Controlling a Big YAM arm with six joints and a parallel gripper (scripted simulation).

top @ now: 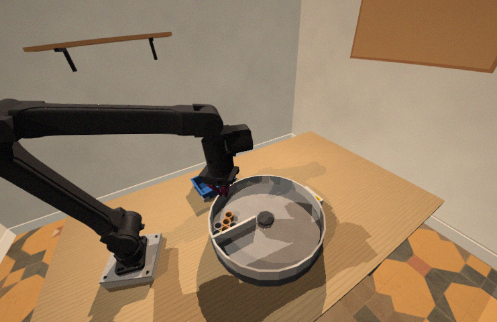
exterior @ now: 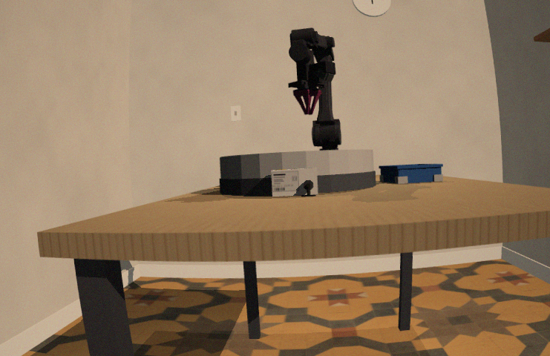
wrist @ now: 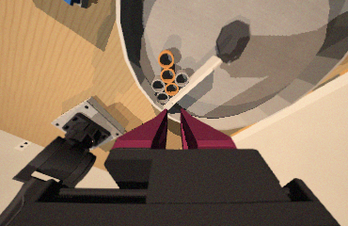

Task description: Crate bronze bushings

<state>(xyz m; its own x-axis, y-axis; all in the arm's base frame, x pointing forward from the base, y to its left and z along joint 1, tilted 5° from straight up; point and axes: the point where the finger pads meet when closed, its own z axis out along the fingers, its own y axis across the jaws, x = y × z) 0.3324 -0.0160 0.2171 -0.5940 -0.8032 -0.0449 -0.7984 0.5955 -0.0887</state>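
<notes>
The only writing I can find is on a small white label plate (exterior: 294, 182) fixed to the outer wall of the turning table (top: 233, 265); it carries dark lines of print and a barcode-like block, all too small for me to read. The turning table is a broad, shallow grey drum with a pale faceted rim, a darker band round its foot, a dark hexagonal hub (top: 265, 219) at its centre and a thin pale divider blade (top: 233, 229) running from near the hub out to the wall. Its whole load sits bunched against that blade by the wall: three bronze bushings (wrist: 166, 59), short orange-rimmed tubes standing on end with their dark bores showing, and three steel bushings (wrist: 181, 78) of the same shape in grey, packed tight among them; the farthest bronze one touches the next in a short row. The crate (exterior: 410, 173), a low blue rectangular tray on small grey feet, rests on the ribbed wooden tabletop (top: 370, 190) just beside the drum's rim, and from what I see of it I cannot tell what is inside. My tool (wrist: 174, 123) hangs well above the drum's rim by the divider blade's outer end, its two maroon wedge-shaped fingers pointing down and drawn nearly together with only a narrow slit between them, pinching nothing. The matte black arm stands on a grey square base plate (top: 106, 282) bolted down near the tabletop's edge.
</notes>
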